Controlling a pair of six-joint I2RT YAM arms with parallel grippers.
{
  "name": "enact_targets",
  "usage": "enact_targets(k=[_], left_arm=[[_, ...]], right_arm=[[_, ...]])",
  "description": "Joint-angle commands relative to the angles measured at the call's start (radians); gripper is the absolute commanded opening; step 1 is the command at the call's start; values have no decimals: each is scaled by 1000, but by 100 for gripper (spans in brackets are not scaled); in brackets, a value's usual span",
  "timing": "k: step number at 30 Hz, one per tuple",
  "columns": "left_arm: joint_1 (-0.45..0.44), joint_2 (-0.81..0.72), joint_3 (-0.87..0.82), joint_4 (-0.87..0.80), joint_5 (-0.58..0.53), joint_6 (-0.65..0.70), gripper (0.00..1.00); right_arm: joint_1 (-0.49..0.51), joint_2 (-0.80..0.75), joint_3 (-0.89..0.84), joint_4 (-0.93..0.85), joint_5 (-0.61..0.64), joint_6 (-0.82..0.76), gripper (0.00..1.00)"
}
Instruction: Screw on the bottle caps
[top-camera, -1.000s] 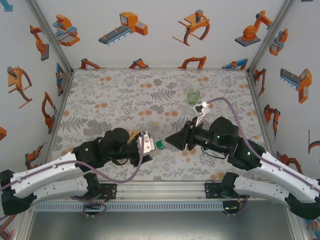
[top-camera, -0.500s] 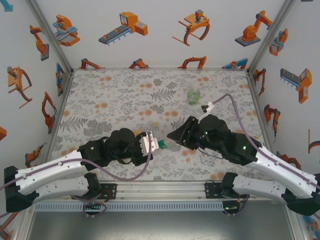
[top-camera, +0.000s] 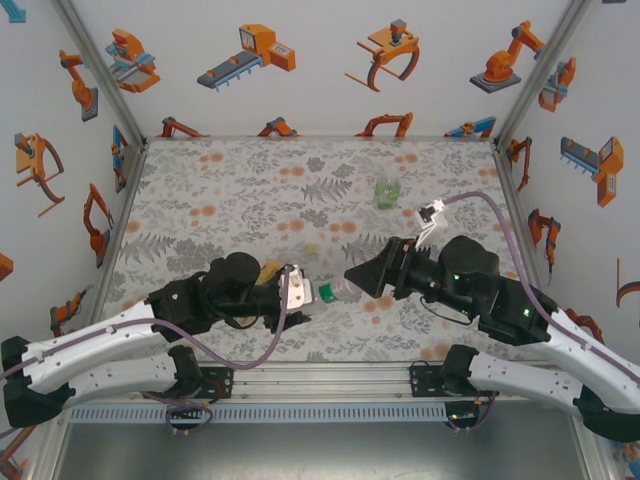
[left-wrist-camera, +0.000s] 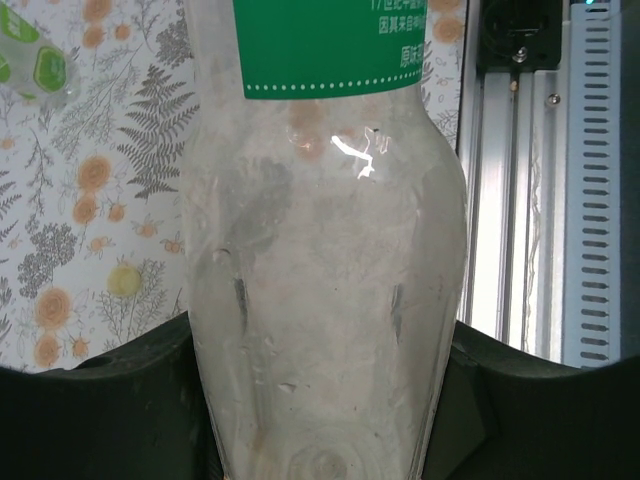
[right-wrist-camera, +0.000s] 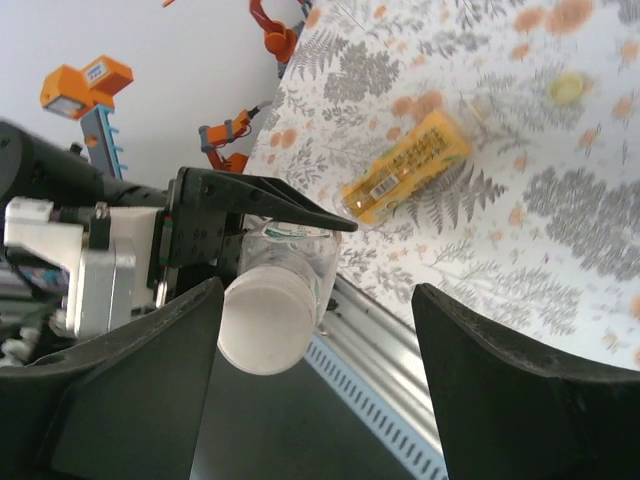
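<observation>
The clear bottle (top-camera: 325, 292) is held level above the near middle of the bench (top-camera: 220, 190), with its green neck pointed towards the right arm. It is clamped by the left end effector (top-camera: 298, 293), and in the left wrist view its body (left-wrist-camera: 320, 250) is seen pressed between the two dark fingers (left-wrist-camera: 110, 400) of that end effector (left-wrist-camera: 320, 330), a green label band lying across its upper part. A whitish cap (right-wrist-camera: 262, 325) is seen on the mouth of this bottle (right-wrist-camera: 295, 255) in the right wrist view, facing the camera. The right end effector (right-wrist-camera: 317, 290) is held with its fingers (right-wrist-camera: 520, 390) well apart; the cap lies between them, just beside the left-hand finger, and whether that finger touches it cannot be told. From above, the right end effector (top-camera: 352, 277) is found just beside the capped end. The orange-yellow bottle (right-wrist-camera: 405, 170) is laid on its side on the bench, partly hidden from above behind the left arm (top-camera: 268, 268). A loose pale yellow cap (right-wrist-camera: 565, 88) is seen on the patterned surface, apart from that bottle. The green bottle (top-camera: 387, 190) is set well apart towards the far right of the bench
</observation>
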Motion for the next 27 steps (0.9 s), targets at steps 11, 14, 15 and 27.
enact_targets(k=[11, 14, 15, 27], left_arm=[[1, -14, 62, -86, 166, 7, 13], [1, -9, 60, -101, 160, 3, 13], [1, -5, 62, -104, 154, 0, 13], [1, 11, 82, -134, 152, -6, 13]], right_arm=[[3, 19, 117, -53, -475, -926, 69], [3, 54, 145, -97, -580, -1066, 69], [2, 72, 159, -117, -602, -1088, 69], [3, 151, 162, -103, -629, -1100, 52]])
